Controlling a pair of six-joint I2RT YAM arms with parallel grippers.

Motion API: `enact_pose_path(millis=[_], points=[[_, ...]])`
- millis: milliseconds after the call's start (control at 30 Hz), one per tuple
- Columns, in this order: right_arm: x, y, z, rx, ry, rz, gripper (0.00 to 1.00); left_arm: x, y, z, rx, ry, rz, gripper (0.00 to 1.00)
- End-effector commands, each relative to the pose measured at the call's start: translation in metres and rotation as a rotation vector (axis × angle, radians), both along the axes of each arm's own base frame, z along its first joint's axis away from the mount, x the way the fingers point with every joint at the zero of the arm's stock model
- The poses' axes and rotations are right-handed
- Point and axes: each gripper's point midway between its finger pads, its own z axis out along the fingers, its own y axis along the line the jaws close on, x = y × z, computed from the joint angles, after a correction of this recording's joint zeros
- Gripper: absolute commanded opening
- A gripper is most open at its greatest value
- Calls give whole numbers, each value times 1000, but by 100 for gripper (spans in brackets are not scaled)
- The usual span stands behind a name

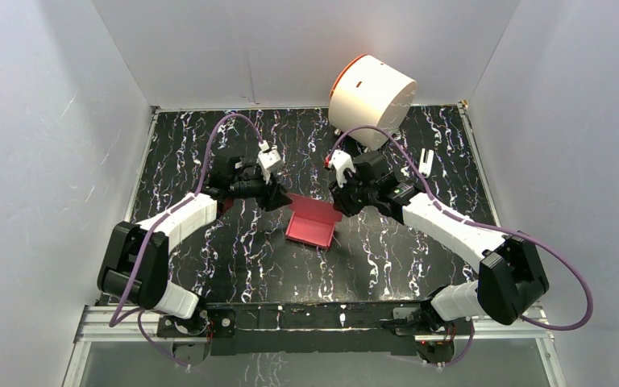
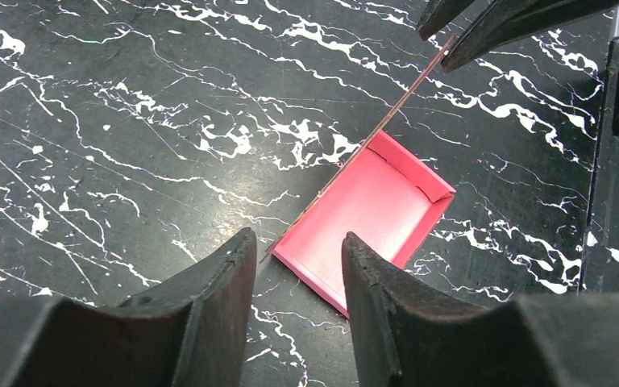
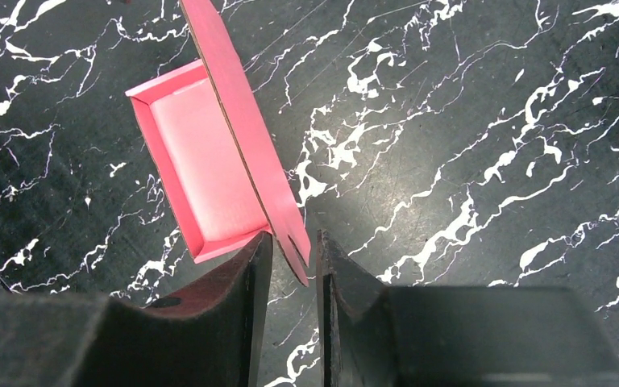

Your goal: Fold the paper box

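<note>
the paper box (image 1: 310, 223) sits near the middle of the black marbled tabletop (image 1: 209, 266), between the two arms. it is pink-red and already shaped into a shallow open tray. the wrist views show three short walls raised around a flat floor, and the corners of one end wall look tucked in. along the fourth, long side, the lid flap (image 3: 246, 129) stands up on edge, roughly upright, not lowered over the tray. a small notch shows near the flap's free end.

the right gripper (image 3: 294, 262) is clenched on that free end. the flap's corner runs down between its two narrowly spaced fingers, and the left wrist view shows the same pinch from the other side. the left gripper (image 2: 294, 278) is partly open and closing. its fingers hover over the opposite end of the tray, touching nothing that i can make out.

my judgement is that the task is more than half done. the tray is formed and the walls are up. what looks left is swinging the lid down over the opening and seating its edge and any tabs into the tray. whether the lid has side tabs to fold first is not clear from these views.

a white cylinder (image 1: 371, 93) with an orange rim lies at the far edge, well apart from the box.
</note>
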Motion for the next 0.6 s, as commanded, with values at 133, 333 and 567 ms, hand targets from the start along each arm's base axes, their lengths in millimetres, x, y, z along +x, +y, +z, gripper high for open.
enact_pose_path(millis=[133,333,567], points=[[1,0,-1,24,-10,8,34,-1,-8,11,-28,-13,-69,35],[-2,-4,-4,17,-5,6,33,-3,-11,13,-42,-6,-90,33],[-4,-5,-1,19,-7,7,32,-6,-14,17,-59,-5,-114,36]])
